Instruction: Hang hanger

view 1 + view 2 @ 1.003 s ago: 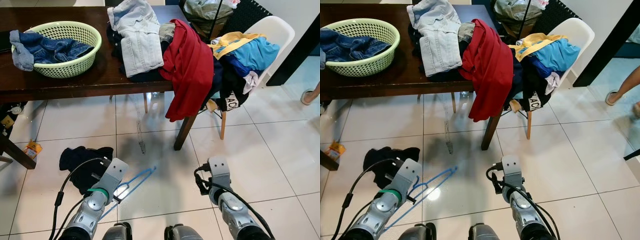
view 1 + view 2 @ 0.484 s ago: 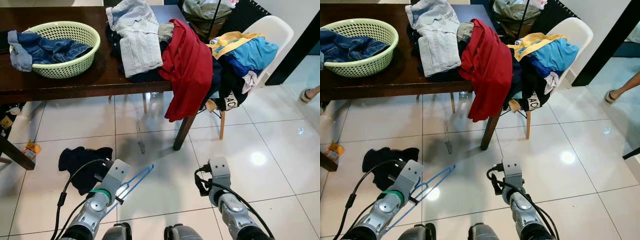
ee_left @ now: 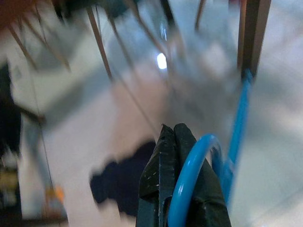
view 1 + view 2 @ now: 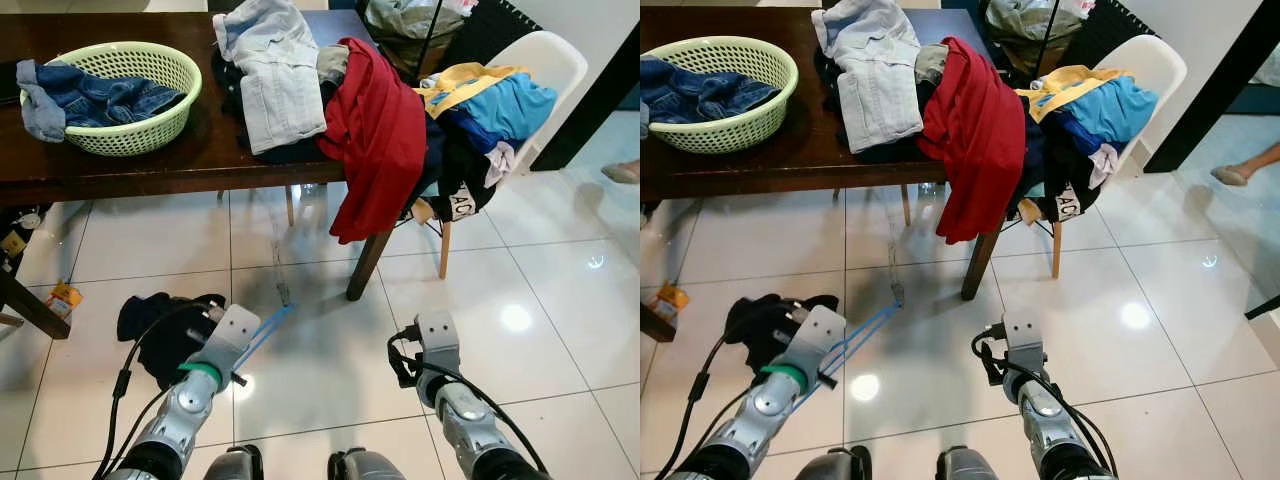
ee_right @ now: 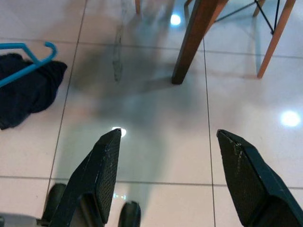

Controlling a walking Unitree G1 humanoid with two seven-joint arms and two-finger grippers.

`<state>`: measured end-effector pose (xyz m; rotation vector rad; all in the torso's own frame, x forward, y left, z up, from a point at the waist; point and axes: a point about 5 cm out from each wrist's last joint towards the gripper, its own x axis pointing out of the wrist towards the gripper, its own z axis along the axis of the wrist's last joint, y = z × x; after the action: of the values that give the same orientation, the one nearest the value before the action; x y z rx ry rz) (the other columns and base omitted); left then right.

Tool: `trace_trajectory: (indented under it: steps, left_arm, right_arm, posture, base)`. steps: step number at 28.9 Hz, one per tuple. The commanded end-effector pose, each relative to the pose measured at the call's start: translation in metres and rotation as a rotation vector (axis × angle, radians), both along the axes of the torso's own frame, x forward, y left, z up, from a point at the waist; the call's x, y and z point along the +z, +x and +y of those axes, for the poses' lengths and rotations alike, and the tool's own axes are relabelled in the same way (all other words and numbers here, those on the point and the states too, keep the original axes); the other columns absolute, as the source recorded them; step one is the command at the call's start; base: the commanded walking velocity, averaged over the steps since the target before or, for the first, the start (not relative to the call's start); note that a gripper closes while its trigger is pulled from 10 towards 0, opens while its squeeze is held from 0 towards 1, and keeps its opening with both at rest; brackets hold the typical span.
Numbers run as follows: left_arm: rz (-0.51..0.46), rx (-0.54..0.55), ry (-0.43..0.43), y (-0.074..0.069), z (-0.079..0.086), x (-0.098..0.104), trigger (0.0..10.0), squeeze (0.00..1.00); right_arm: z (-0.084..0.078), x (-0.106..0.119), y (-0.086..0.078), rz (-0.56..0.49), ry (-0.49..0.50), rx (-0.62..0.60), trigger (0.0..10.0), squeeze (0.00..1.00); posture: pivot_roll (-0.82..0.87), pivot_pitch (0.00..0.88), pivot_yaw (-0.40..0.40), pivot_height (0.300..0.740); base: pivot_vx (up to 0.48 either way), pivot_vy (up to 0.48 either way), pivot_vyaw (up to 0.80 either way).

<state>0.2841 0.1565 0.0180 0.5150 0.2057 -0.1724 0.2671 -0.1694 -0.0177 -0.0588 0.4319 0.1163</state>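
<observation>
Blue plastic hanger (image 4: 258,331) is pinched in the left hand (image 3: 175,142), fingers closed on its hook, held low above the tiled floor (image 4: 560,290) near a dark garment (image 4: 160,320). Right hand (image 5: 165,142) spread wide, holding nothing, pointed at the floor before the surface (image 4: 190,160).
</observation>
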Motion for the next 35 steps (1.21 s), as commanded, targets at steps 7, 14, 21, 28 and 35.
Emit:
trace_trajectory:
  steps: [7, 14, 21, 28, 35]
  left_arm:
    - [-0.115, -0.071, 0.018, 0.001, -0.013, 0.017, 10.0, 0.00]
    - [-0.202, -0.086, 0.016, 0.005, -0.019, 0.033, 10.0, 0.00]
    - [-0.302, -0.110, 0.018, 0.009, -0.025, 0.055, 10.0, 0.00]
    - [-0.353, -0.401, 0.052, -0.001, -0.044, 0.090, 10.0, 0.00]
    - [-0.291, -0.536, 0.059, -0.009, -0.039, 0.099, 10.0, 0.00]
  right_arm:
    - [0.005, 0.007, 0.005, -0.048, 0.031, 0.008, 10.0, 0.00]
    - [0.010, 0.018, 0.015, -0.110, 0.050, 0.026, 10.0, 0.00]
    - [0.017, 0.032, 0.025, -0.178, 0.083, 0.049, 10.0, 0.00]
    - [0.047, 0.086, 0.034, -0.465, 0.061, 0.470, 10.0, 0.00]
    - [0.060, 0.130, 0.033, -0.620, -0.070, 0.783, 10.0, 0.00]
  posture:
    - [0.02, 0.044, -0.017, 0.733]
    - [0.02, 0.043, -0.022, 0.733]
    - [0.02, 0.045, -0.023, 0.733]
    - [0.03, 0.055, -0.016, 0.733]
    - [0.02, 0.066, -0.005, 0.733]
  base:
    - [0.000, 0.000, 0.00]
    - [0.000, 0.000, 0.00]
    - [0.000, 0.000, 0.00]
    - [0.000, 0.000, 0.00]
    - [0.000, 0.000, 0.00]
